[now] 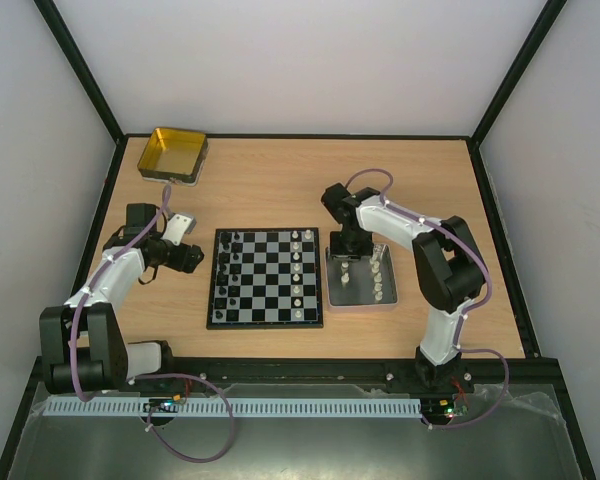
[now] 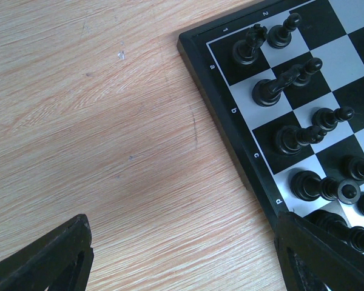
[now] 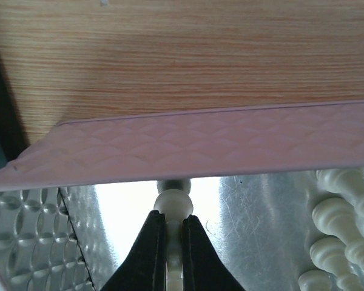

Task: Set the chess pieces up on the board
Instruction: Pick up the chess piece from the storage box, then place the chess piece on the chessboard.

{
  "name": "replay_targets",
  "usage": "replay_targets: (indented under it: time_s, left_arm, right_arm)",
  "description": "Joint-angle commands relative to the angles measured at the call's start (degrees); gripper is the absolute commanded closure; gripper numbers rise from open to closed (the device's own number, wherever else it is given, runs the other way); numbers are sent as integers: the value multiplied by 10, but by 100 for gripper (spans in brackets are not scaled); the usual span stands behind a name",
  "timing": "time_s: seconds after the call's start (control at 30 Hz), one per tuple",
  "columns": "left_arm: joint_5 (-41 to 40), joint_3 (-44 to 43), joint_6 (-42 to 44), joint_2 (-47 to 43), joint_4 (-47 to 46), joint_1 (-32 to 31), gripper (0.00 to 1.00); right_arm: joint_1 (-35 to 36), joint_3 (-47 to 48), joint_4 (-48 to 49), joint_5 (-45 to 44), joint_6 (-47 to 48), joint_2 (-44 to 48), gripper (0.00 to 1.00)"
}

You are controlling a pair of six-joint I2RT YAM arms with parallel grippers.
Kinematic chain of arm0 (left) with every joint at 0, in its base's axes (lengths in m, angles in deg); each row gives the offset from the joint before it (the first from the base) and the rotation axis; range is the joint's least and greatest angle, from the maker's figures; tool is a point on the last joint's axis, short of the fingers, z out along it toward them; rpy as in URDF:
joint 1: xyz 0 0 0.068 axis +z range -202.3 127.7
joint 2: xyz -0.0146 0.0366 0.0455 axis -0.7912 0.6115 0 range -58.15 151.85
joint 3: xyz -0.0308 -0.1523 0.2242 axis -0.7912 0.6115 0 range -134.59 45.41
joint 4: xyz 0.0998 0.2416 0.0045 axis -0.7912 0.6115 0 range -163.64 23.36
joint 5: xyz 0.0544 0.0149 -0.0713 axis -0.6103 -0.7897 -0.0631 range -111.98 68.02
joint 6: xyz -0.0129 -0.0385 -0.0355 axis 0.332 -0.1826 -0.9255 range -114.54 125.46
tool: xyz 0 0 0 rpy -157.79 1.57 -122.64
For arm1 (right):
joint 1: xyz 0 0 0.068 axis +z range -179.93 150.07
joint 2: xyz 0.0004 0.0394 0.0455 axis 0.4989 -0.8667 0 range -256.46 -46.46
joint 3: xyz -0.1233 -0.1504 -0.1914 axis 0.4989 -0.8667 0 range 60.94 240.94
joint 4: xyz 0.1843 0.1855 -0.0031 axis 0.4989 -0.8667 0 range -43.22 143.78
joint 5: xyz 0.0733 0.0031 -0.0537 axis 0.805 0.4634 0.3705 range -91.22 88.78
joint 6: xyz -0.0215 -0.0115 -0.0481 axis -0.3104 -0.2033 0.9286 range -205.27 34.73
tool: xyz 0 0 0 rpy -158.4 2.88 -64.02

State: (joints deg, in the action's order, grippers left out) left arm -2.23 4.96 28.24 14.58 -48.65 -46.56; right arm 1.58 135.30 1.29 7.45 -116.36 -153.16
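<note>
The checkered board (image 1: pixel 265 322) lies mid-table, with black chess pieces (image 1: pixel 232 270) along its left files and white ones (image 1: pixel 296 268) on its right side. My right gripper (image 1: pixel 348 252) hangs over the silver tray (image 1: pixel 332 285). In the right wrist view it (image 3: pixel 174 217) is shut on a white pawn (image 3: pixel 173 202), close to the tray's wall (image 3: pixel 200 145). More white pieces (image 3: pixel 337 227) lie to the right. My left gripper (image 2: pixel 185 218) stands open over bare wood beside the board's corner (image 2: pixel 225 104). Black pieces (image 2: pixel 273 91) stand upright there.
A yellow square tin (image 1: pixel 173 154) sits at the back left of the table. The tray holds several white pieces (image 1: pixel 377 275) just right of the board. Dark frame rails border the table edges.
</note>
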Motion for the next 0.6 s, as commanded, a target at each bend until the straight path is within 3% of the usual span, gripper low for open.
replay_targets:
  time_s: [0.0,0.57]
  left_arm:
    - [13,-1,0,-9,3,-1,18]
    - [17,-3,0,-3,2,-2,18]
  right_arm:
    - [4,31,-40,-25,-5,24,98]
    - [66,240,-111,-30,-26,-42,98]
